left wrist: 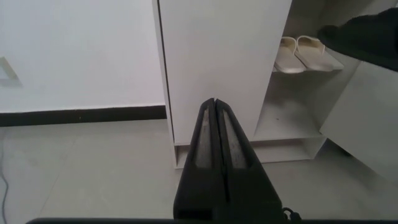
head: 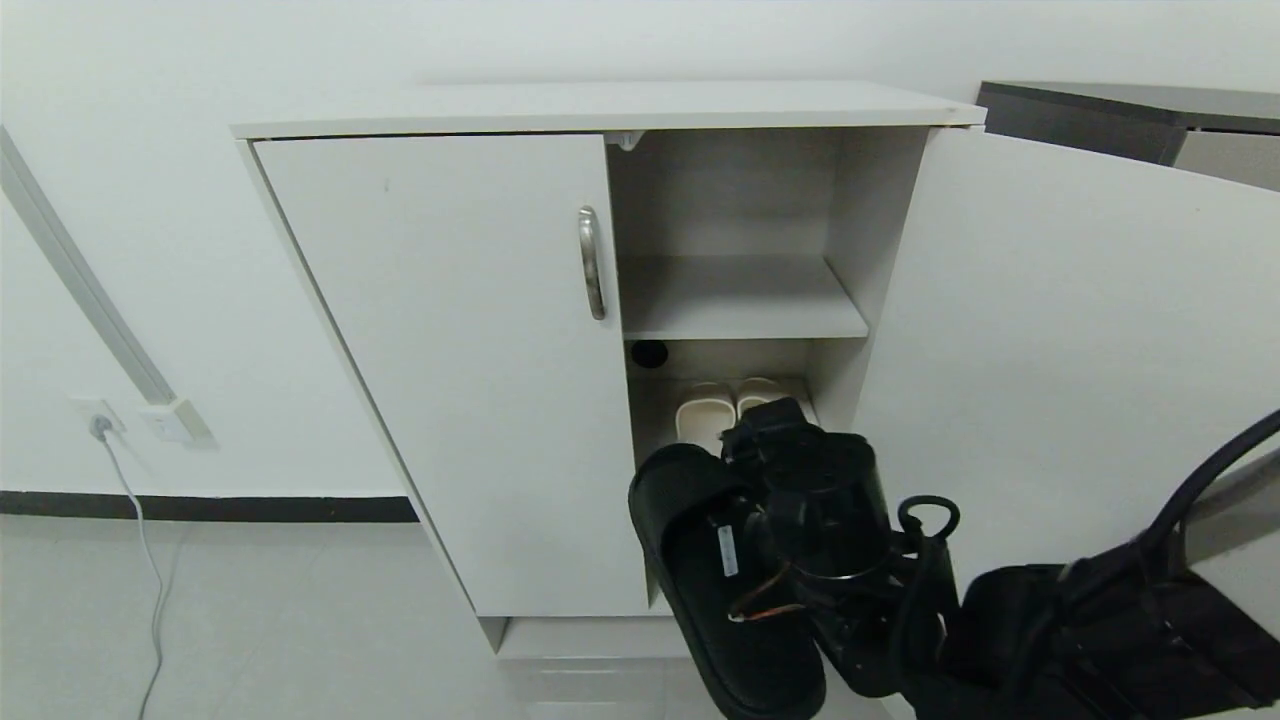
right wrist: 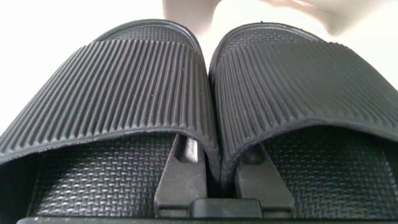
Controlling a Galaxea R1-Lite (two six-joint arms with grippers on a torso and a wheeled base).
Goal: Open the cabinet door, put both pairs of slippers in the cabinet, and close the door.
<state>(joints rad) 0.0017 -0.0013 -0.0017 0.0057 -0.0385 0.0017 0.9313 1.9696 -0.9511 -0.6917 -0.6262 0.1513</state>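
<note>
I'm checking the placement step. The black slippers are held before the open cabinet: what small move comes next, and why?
Probably ease the right gripper forward and down through the open side. It is clamped on the black slippers, outside the cabinet; the beige slippers fill their shelf, while the bottom shelf beneath offers room.

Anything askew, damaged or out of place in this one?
Nothing stands out. The white slippers lie side by side on a shelf in the cabinet. The right gripper holds the black slippers as a neat pair in front of the open side.
</note>
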